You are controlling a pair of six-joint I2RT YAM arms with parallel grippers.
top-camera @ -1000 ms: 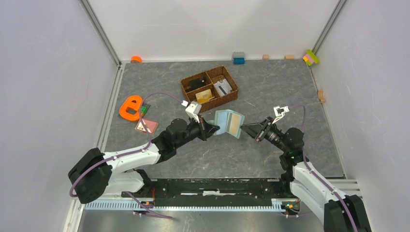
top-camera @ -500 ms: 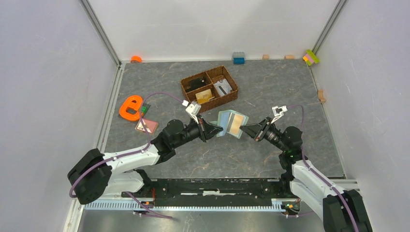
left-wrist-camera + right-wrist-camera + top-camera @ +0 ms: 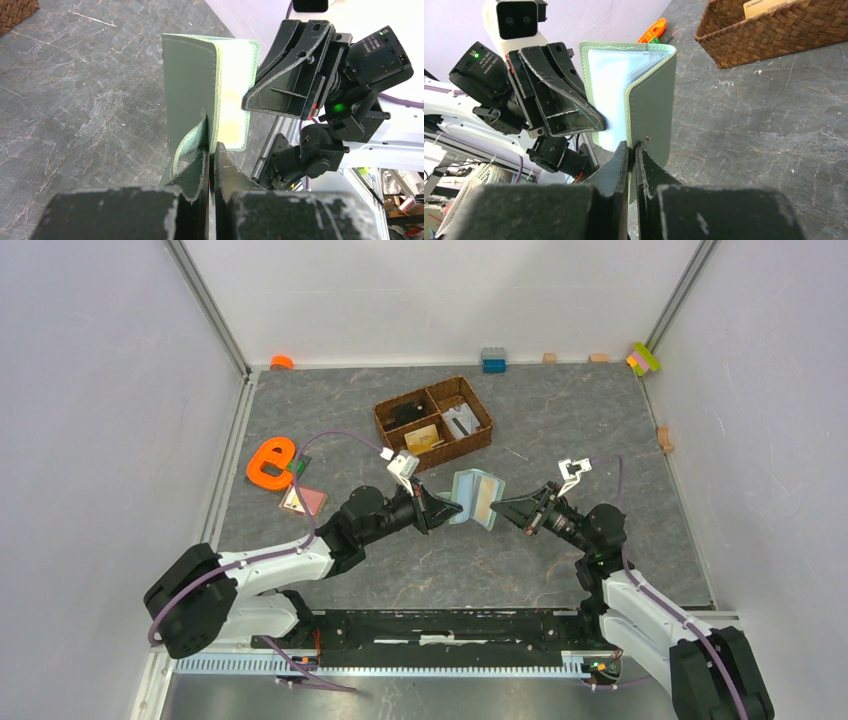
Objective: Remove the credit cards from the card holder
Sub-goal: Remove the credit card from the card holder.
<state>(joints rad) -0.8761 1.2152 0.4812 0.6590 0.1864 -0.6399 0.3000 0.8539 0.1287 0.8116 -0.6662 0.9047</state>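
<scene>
Looking down from the top camera, the card holder [image 3: 468,495] hangs in the air between the two arms, spread like a book over the grey marbled table [image 3: 600,430], in front of the wicker basket [image 3: 480,437]. The left claw [image 3: 452,509] pinches one cover and the right claw [image 3: 499,506] pinches the other. A tan card [image 3: 487,497] shows on the inner face. What looks like a pinkish card [image 3: 308,502] lies flat beside the orange letter shape [image 3: 268,462].

From the left wrist, the left claw [image 3: 210,150] is shut narrow on the lower edge of a matte, stitched, sage-green cover, with a soft tab curling beside the fingers. The tan card [image 3: 231,115] shows pale on the far leaf, where the right claw [image 3: 247,102] meets its edge.

From the right wrist, the right claw [image 3: 631,147] is closed tight on the other cover by a small stud. Glossy pale blue sleeves fan out inside.

As I judge it, the step goes best if one claw steadies the limp holder while the other lets go and nips only the thin, stiff, slick card, drawing it straight along its slot so the soft leaf does not fold
</scene>
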